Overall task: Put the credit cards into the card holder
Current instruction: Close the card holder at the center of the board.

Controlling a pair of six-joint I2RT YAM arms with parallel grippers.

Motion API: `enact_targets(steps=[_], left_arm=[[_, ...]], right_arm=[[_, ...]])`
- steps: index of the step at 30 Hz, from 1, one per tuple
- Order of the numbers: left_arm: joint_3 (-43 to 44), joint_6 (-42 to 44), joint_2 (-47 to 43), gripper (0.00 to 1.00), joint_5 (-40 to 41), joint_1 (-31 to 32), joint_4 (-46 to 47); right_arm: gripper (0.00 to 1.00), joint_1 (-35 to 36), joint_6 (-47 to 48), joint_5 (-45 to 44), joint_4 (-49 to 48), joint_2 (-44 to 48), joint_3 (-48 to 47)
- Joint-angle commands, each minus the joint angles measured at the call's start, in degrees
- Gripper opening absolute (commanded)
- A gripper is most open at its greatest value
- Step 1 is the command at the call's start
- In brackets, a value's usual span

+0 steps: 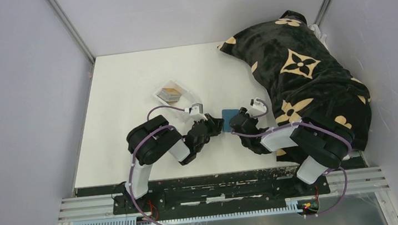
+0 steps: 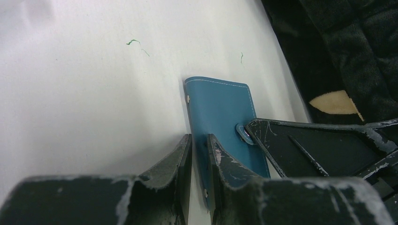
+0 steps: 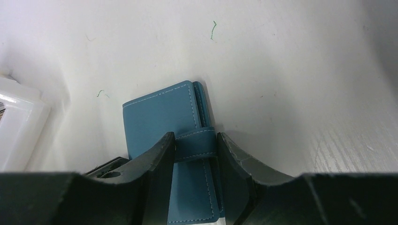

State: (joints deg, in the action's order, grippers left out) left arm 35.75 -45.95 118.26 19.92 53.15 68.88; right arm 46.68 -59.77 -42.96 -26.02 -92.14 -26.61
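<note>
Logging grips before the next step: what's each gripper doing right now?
Left gripper: closed on an edge of the card holder.
Right gripper: closed on its snap tab.

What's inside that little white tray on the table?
A small stack of thin rectangular cards, tan and grey faces showing. How many lie underneath is covered by the top ones.

1. I can read no words, numbers or brand names in any of my three views.
2. The only sign I see is a tan four-petal flower emblem [image 1: 299, 64], repeated across the black blanket [image 1: 318, 97] at about two o'clock on the table [image 1: 126, 75]. No letters show with it.
</note>
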Motion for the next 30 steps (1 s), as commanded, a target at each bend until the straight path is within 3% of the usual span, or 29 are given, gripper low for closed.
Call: enact_targets(steps=[1,30], left_arm=[[0.6,2.5,0.1,0.25,-0.2,1.0,-0.7],[-0.1,2.7,-1.1,0.25,-0.2,0.9,-1.4]], right_arm=[[0.43,3.7,3.0,7.9,21.1,-4.6,1.6],[0.43,11.6,-2.4,2.2,25.1,-14.0,-1.5]])
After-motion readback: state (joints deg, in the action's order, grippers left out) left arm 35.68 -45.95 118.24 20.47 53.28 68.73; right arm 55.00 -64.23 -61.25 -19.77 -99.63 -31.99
